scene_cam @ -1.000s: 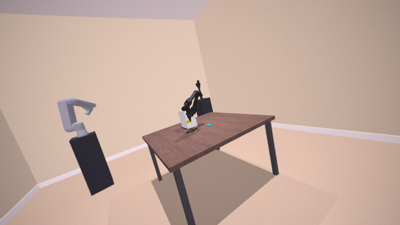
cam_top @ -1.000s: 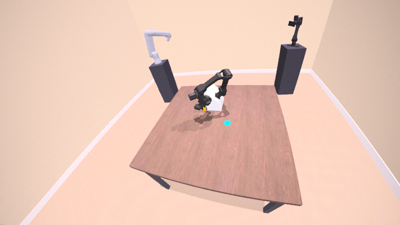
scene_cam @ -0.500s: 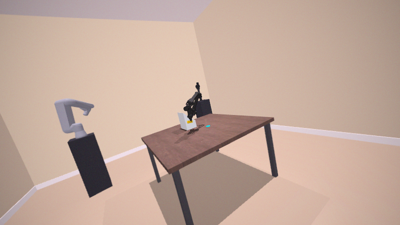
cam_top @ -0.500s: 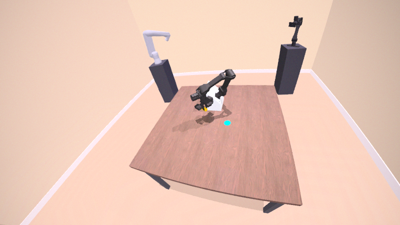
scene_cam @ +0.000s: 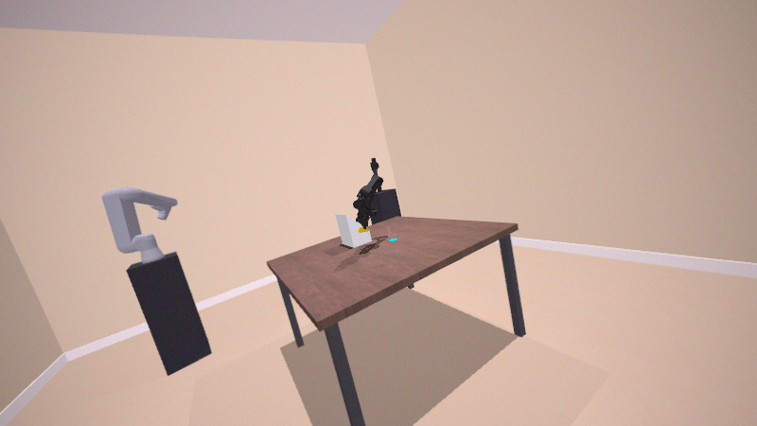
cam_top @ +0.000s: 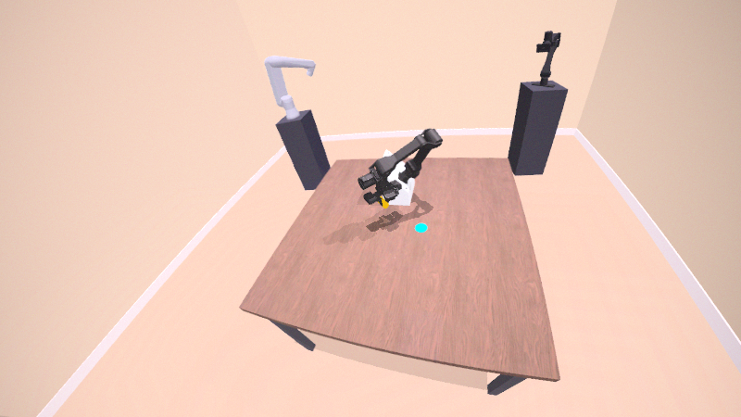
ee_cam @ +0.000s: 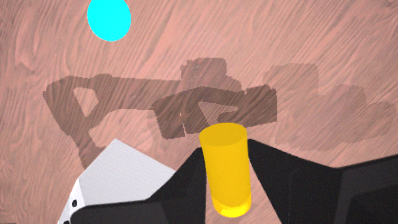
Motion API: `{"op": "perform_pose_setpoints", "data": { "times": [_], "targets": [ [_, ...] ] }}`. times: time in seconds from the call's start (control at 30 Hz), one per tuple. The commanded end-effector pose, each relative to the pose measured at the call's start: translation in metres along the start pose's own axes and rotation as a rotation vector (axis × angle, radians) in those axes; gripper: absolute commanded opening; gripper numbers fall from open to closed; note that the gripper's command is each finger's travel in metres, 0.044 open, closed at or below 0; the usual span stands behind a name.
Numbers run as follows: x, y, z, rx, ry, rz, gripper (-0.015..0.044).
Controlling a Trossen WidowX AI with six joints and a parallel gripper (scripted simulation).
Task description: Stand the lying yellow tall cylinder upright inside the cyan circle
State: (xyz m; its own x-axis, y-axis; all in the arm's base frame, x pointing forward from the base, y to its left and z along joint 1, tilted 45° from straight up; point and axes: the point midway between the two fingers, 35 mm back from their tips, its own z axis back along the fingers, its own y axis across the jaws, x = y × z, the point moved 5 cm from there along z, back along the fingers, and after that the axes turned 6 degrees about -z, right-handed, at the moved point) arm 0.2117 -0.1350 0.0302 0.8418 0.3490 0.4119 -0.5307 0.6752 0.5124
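The yellow cylinder (cam_top: 384, 203) (scene_cam: 363, 230) (ee_cam: 227, 170) is held above the table and lies nearly level in the exterior view. My gripper (cam_top: 383, 199) (scene_cam: 364, 227) (ee_cam: 224, 148) is shut on it, with one black finger on each side in the wrist view. The cyan circle (cam_top: 420, 227) (scene_cam: 393, 239) (ee_cam: 109, 19) lies flat on the table. It is to the right of the gripper in the top and exterior views and at the upper left in the wrist view. Nothing stands on the circle.
A white angular block (cam_top: 404, 195) (scene_cam: 350, 233) (ee_cam: 120, 172) stands on the wooden table (cam_top: 414, 296) (scene_cam: 423, 254) close beside the gripper. The arm's shadow falls between the gripper and the circle. A pale arm (cam_top: 277, 82) (scene_cam: 122, 217) and another black arm (cam_top: 547, 62) stand on pedestals beyond the table.
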Motion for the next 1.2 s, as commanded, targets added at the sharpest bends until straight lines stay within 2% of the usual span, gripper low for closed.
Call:
{"op": "perform_pose_setpoints", "data": {
  "times": [0.0,1.17],
  "targets": [
    [0.01,0.005,0.003,-0.004,-0.007,-0.075,0.0105],
    [0.074,0.056,0.013,0.001,-0.031,-0.627,0.0105]
  ]
}}
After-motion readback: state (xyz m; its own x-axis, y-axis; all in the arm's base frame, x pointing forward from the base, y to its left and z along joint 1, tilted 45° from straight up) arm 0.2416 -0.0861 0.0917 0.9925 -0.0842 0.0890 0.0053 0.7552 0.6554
